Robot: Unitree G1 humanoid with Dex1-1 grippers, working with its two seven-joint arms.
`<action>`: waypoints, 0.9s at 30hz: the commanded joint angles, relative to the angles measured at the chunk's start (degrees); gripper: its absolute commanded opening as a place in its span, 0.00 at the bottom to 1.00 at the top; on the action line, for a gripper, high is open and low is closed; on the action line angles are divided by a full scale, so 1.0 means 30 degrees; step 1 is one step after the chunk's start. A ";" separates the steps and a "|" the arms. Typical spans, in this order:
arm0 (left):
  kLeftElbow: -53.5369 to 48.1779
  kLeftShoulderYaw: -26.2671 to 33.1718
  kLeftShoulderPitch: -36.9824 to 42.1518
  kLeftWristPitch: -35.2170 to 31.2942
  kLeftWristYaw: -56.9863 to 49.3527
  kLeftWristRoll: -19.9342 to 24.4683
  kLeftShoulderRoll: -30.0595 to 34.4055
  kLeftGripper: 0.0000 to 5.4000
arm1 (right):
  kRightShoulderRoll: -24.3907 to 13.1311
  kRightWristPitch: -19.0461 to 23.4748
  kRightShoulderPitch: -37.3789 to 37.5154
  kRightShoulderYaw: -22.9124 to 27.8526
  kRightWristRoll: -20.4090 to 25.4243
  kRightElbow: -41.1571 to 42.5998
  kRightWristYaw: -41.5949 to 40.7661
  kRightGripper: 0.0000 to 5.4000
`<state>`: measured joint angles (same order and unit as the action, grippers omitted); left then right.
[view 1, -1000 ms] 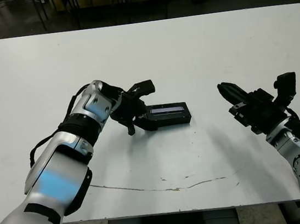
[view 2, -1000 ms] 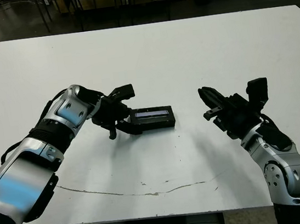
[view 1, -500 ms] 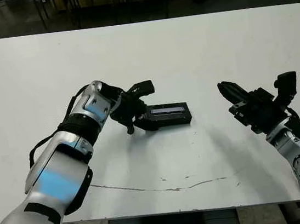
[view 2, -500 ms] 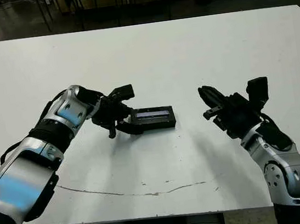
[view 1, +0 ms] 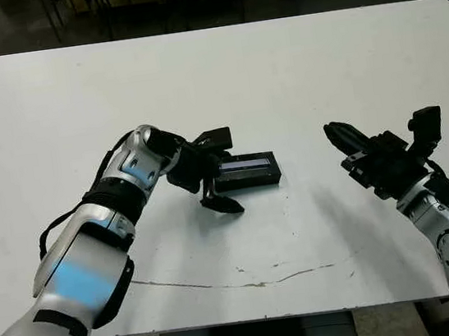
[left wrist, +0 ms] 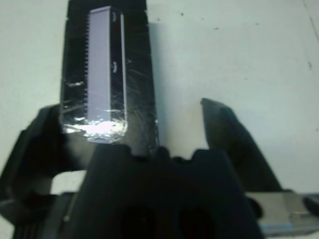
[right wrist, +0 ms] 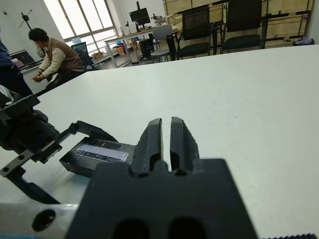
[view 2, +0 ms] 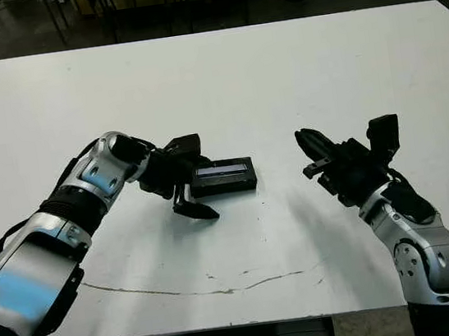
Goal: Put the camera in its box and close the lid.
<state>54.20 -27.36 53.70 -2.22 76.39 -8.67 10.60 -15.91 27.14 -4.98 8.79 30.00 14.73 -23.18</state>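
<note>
The lid [view 1: 245,170], seated on the box with its long axis running 3 to 9 o'clock, lies mid-counter [view 1: 278,70] touching the wide-open, empty left tool [view 1: 215,169] at its 9 o'clock end, while the right tool [view 1: 379,143], fingers pressed together, hovers well apart toward 3 o'clock.

Bright even overhead light, soft shadows, left wrist view blurred, glare on lid [left wrist: 105,74]

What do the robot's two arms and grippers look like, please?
Both arms have glossy silver-grey shells with black joints. The left arm has black cables looping along it and black bands. The left gripper and right gripper each have two black fingers on a black body.
</note>
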 commanded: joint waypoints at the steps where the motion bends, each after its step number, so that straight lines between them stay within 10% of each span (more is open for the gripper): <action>1: 0.1385 -0.1145 -0.2569 0.0256 0.0058 -0.1605 0.1423 0.99 | -0.0092 0.0036 -0.0028 -0.0009 -0.0101 -0.0379 -0.0082 0.00; 11: 0.1286 0.0343 -0.3550 0.3134 -0.2376 -0.1149 0.5049 0.99 | -0.0032 -0.0321 -0.0195 -0.0092 -0.0124 -0.0907 -0.0436 0.00; 21: 0.0094 0.2371 -0.3195 0.0349 -0.2943 0.0415 0.5941 0.99 | 0.0120 -0.0586 -0.0384 -0.0177 -0.0143 -0.1380 -0.0663 0.00; 27: -0.7270 0.6606 -0.5889 -0.3608 -0.7904 0.3366 0.4846 0.96 | 0.0103 -0.0685 -0.0380 -0.0097 -0.0204 -0.1472 -0.0686 0.00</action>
<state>36.52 -9.88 38.76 -10.60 55.56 -0.31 26.38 -15.53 25.05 -6.39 8.24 29.71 10.92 -25.39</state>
